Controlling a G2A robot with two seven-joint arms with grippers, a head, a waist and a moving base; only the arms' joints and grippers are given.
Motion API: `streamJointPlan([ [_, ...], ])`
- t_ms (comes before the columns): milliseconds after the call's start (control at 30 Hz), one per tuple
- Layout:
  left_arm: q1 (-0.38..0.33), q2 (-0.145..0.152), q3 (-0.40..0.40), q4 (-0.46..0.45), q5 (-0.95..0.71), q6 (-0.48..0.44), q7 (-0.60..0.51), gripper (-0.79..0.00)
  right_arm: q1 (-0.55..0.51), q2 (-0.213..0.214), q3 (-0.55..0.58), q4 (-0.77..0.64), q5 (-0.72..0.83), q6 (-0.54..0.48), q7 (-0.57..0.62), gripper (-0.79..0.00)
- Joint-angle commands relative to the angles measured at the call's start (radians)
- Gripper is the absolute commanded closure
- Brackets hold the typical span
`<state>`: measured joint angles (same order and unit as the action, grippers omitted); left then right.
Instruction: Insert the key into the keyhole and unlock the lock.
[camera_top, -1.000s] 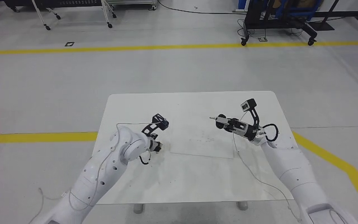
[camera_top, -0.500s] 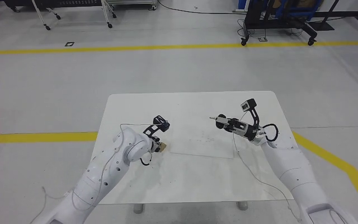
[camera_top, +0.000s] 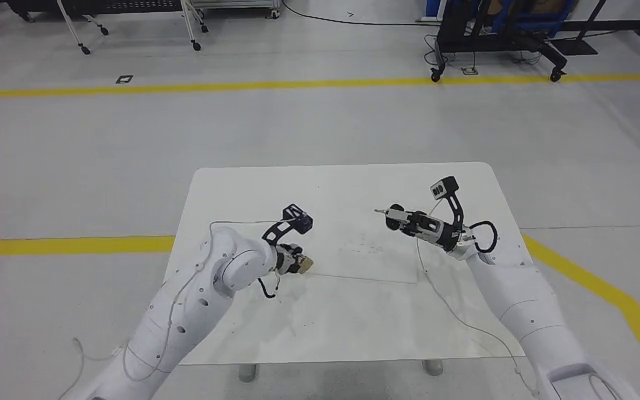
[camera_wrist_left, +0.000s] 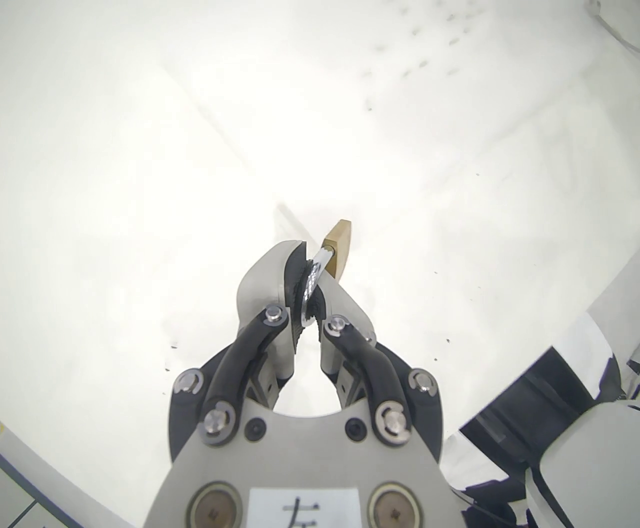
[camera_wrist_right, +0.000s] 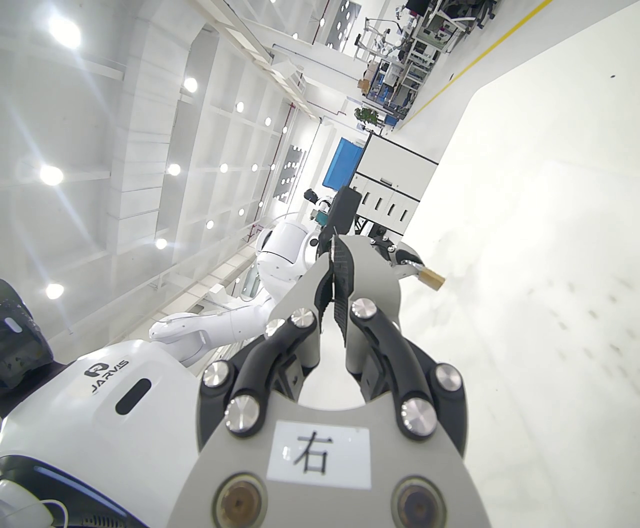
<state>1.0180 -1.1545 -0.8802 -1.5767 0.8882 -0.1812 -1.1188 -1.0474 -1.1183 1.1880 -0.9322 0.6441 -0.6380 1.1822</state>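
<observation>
My left gripper (camera_wrist_left: 312, 265) is shut on the silver shackle of a small brass padlock (camera_wrist_left: 339, 248), whose body sticks out past the fingertips. In the top view this gripper (camera_top: 292, 262) holds the padlock (camera_top: 304, 264) over the table's left-centre. My right gripper (camera_top: 393, 215) hangs over the right-centre of the table, shut on the key (camera_top: 380, 211); its thin shaft points left toward the padlock. The right wrist view has the right gripper (camera_wrist_right: 334, 250) with pads pressed together, the key edge-on and mostly hidden. Farther off is the padlock (camera_wrist_right: 432, 279).
The white table (camera_top: 340, 330) carries a thin white mat (camera_top: 365, 255) in the middle. Thin cables trail from both wrists across the top. Between the two grippers lies an open gap of bare tabletop.
My left gripper has carried the padlock rightward toward the table's middle, and the brass body now shows past the fingers. The right arm with the key has stayed still.
</observation>
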Motion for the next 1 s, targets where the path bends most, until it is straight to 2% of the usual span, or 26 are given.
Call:
streamJointPlan([
  [0,0.0,0.0,0.0,0.001,0.003,0.0,0.004,0.0,0.0,0.0,0.0,0.0,0.0,0.0,0.0,0.0],
  [200,0.002,0.0,-0.002,0.0,-0.001,0.002,0.015,0.0,0.0,0.0,0.0,0.0,0.0,0.0,0.0,0.0],
  [267,0.023,-0.001,-0.041,0.01,-0.119,-0.024,0.112,0.0,0.0,0.0,0.0,0.0,0.0,0.0,0.0,0.0],
  [333,0.026,0.0,-0.089,0.06,-0.229,-0.041,0.163,0.0,0.0,0.0,0.0,0.0,0.0,0.0,0.0,0.0],
  [433,0.009,-0.009,-0.138,0.155,-0.501,-0.11,0.212,0.0,-0.009,-0.006,-0.012,-0.019,-0.008,0.029,-0.059,0.0],
  [500,-0.02,-0.021,-0.14,0.232,-0.685,-0.173,0.203,0.0,-0.002,-0.015,-0.029,-0.018,0.013,0.038,-0.079,0.0],
  [633,-0.126,-0.053,-0.098,0.413,-0.917,-0.223,0.142,0.0,0.041,-0.037,-0.063,0.023,0.059,0.051,-0.098,0.0],
  [733,-0.203,-0.08,-0.062,0.558,-1.018,-0.227,0.131,0.0,0.073,-0.053,-0.083,0.061,0.09,0.059,-0.122,0.0],
  [967,-0.21,-0.083,-0.059,0.571,-1.032,-0.23,0.127,0.0,0.075,-0.055,-0.084,0.064,0.094,0.061,-0.122,0.0],
])
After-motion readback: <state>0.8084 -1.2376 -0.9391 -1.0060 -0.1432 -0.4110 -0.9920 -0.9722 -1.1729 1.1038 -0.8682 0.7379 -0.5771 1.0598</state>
